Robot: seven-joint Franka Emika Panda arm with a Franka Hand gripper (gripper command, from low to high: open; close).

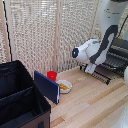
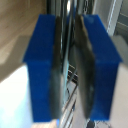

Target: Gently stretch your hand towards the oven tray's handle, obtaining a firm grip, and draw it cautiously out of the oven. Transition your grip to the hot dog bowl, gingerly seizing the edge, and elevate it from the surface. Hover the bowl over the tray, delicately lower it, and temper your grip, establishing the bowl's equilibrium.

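The black oven (image 1: 119, 54) stands at the exterior view's right. Its dark wire tray (image 1: 111, 64) shows at the oven's open front, above the grated door flap (image 1: 101, 76). My gripper (image 1: 91, 69) is at the oven's front edge. In the wrist view my gripper (image 2: 69, 35) has its blue fingers (image 2: 42, 65) almost together, with a thin dark bar, the tray's handle (image 2: 68, 55), pinched between the pads. The white hot dog bowl (image 1: 64, 86), with orange-yellow food in it, sits on the wooden table, well off to the exterior view's left of the gripper.
A small red cup (image 1: 52, 75) stands just behind the bowl. A big black open case (image 1: 17, 97) with a blue panel (image 1: 46, 86) fills the exterior view's left. A slatted screen (image 1: 45, 30) backs the table.
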